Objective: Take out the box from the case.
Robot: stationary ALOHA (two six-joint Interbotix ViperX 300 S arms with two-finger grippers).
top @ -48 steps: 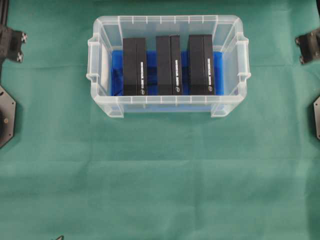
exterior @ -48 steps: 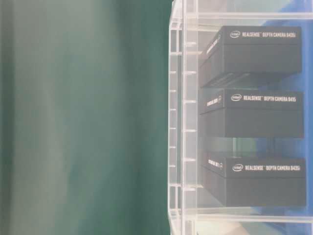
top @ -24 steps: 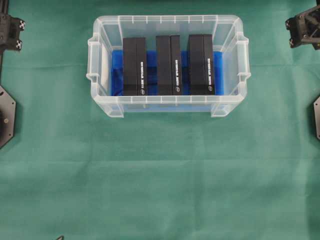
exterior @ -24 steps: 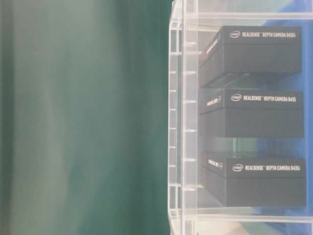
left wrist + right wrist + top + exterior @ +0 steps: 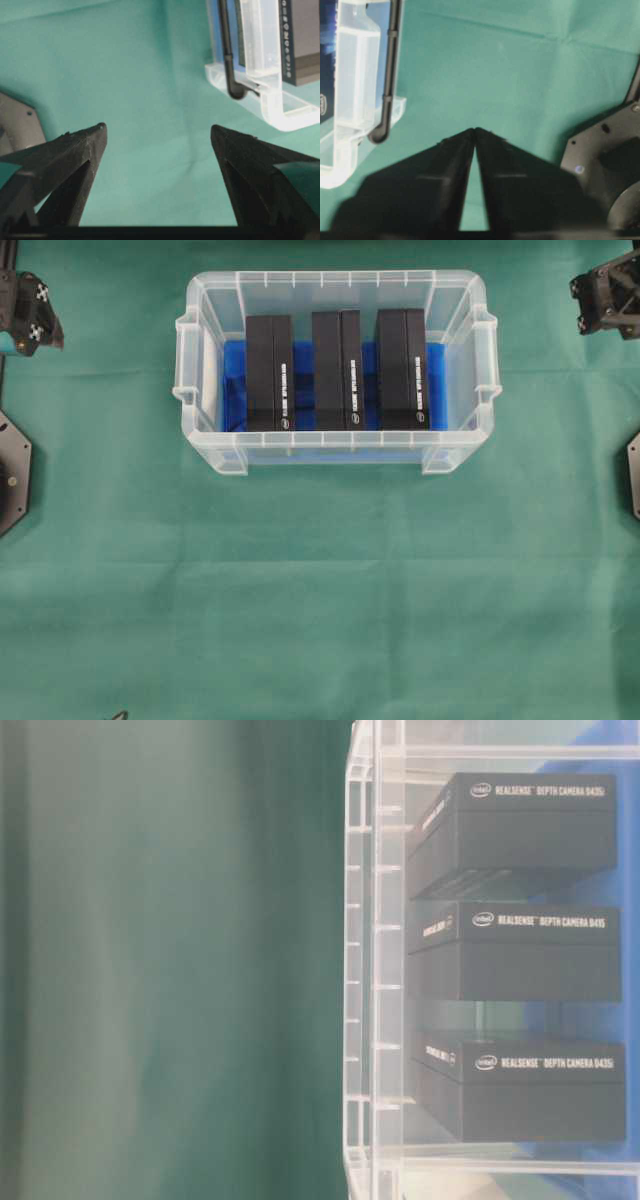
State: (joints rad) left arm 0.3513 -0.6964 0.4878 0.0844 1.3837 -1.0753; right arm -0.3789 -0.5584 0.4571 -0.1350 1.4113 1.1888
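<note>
The case (image 5: 335, 281), a clear plastic bin with a blue floor, stands at the back middle of the green cloth. Three black boxes (image 5: 270, 372) (image 5: 336, 370) (image 5: 402, 368) stand side by side inside it; the table-level view shows them through the case wall (image 5: 375, 960). My left gripper (image 5: 32, 322) hovers far left of the case, jaws wide open over bare cloth (image 5: 157, 127), with a case corner (image 5: 265, 95) at its upper right. My right gripper (image 5: 605, 298) hangs far right of the case, fingertips touching (image 5: 474, 130), holding nothing.
Grey arm base plates sit at the left edge (image 5: 10, 475) and right edge (image 5: 632, 475) of the cloth. The right wrist view shows a black base (image 5: 605, 165) close to that gripper. Green cloth covers the whole table in front of the case.
The left jaws have opened wide and that gripper has shifted slightly toward the case. The right gripper moved toward the back a second ago and has since stayed put. The boxes and case have not moved.
</note>
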